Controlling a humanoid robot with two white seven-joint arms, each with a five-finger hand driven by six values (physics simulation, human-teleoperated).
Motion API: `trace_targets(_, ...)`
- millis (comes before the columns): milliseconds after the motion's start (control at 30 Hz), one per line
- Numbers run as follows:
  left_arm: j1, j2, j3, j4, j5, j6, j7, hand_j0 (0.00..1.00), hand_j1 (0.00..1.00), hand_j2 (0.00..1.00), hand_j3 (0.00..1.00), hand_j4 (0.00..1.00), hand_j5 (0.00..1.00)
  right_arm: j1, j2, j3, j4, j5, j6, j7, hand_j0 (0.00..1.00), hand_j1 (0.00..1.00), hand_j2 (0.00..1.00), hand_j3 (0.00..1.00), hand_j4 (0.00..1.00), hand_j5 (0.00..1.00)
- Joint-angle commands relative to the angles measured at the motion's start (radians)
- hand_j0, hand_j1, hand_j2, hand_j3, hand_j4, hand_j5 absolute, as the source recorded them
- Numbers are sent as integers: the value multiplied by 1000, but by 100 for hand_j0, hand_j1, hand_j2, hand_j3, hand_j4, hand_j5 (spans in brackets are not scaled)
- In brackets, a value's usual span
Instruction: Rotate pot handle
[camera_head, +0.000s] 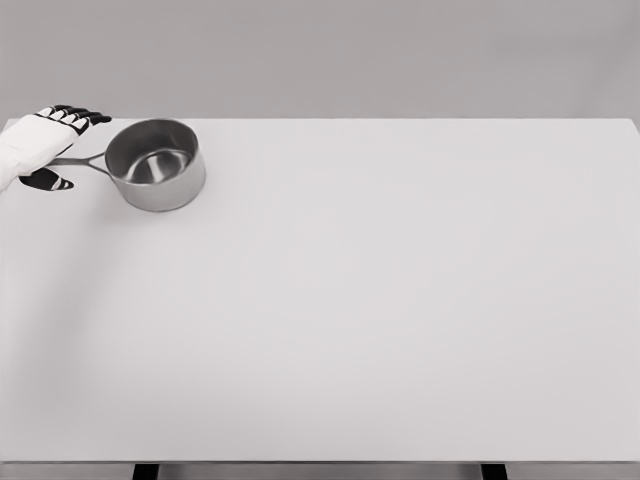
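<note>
A shiny steel saucepan (155, 165) stands on the white table (380, 300) near its far left corner. Its thin handle (85, 160) points left. My left hand (72, 150) reaches in from the left edge at the handle's outer end. Its dark fingertips (88, 117) stretch out above the handle and the thumb (48, 182) lies below it, so the handle runs between them. The fingers look extended rather than closed around the handle. The end of the handle is hidden under the hand. The pot holds nothing.
The table's far edge runs just behind the pot and hand, and its left edge is close to the hand. A plain grey wall lies beyond.
</note>
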Motion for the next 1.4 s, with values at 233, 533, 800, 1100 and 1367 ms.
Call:
trace_targets(233,-9,1,2,12,5,0,1,100,100,100,100,100,100,0,0,0,0,0,0,0,100,100,100,100,100,100)
trace_targets(533,-17,-2,1,15,-6,0,1,100,100,100,100,100,100,0,0,0,0,0,0,0,100,100,100,100,100,100)
trace_targets(800,-20,-6,-1,22,-9,0,-1,100,100,100,100,100,100,0,0,0,0,0,0,0,100,100,100,100,100,100)
trace_targets(1100,-37,-9,-4,35,-31,0,-1,100,100,100,100,100,100,0,0,0,0,0,0,0,100,100,100,100,100,100)
trace_targets(1367,-43,-16,-7,44,-65,0,-1,100,100,100,100,100,100,0,0,-1,0,0,0,0,100,100,100,100,100,100)
